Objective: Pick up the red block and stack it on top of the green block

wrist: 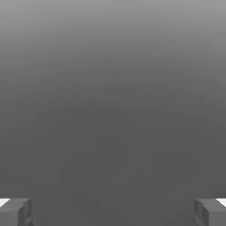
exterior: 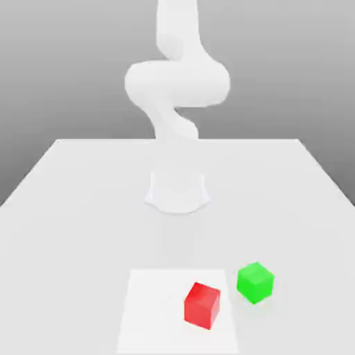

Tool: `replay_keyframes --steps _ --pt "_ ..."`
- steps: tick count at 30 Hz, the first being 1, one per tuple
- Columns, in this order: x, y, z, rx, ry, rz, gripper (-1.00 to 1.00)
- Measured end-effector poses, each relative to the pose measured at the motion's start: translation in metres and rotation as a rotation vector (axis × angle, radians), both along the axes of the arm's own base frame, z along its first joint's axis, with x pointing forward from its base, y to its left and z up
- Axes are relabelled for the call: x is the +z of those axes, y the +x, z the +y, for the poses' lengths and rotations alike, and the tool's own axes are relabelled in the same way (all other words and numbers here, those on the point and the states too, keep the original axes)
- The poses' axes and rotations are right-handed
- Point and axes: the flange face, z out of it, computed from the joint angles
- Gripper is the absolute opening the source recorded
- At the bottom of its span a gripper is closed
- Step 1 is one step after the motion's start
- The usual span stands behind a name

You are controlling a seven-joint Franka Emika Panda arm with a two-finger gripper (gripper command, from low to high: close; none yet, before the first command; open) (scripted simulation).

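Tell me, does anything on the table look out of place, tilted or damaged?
Nothing stands out. The red block and the green block both sit flat on the table, apart, undamaged.

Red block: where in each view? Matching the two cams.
Exterior view: red block near the front, on the pale mat, green block apart on the exterior view's right.
Hand view: open gripper faces a grey backdrop.
Shared landmark: probably that grey backdrop, behind the arm in the exterior view.
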Motion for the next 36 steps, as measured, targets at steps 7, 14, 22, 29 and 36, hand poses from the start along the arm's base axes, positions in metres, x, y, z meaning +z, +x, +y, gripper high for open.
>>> replay_keyframes --steps 7,14,22,29,36 --pt "-0.146 0.068 0.013 -0.118 0.045 0.228 0.00" --pt "-0.295 0.083 0.022 -0.233 0.093 0.448 0.00" --pt "-0.449 0.047 0.037 -0.356 0.153 0.687 0.00" --pt "-0.516 0.042 0.038 -0.367 0.158 0.705 -1.00" --pt "-0.509 0.043 0.038 -0.368 0.159 0.704 -1.00"
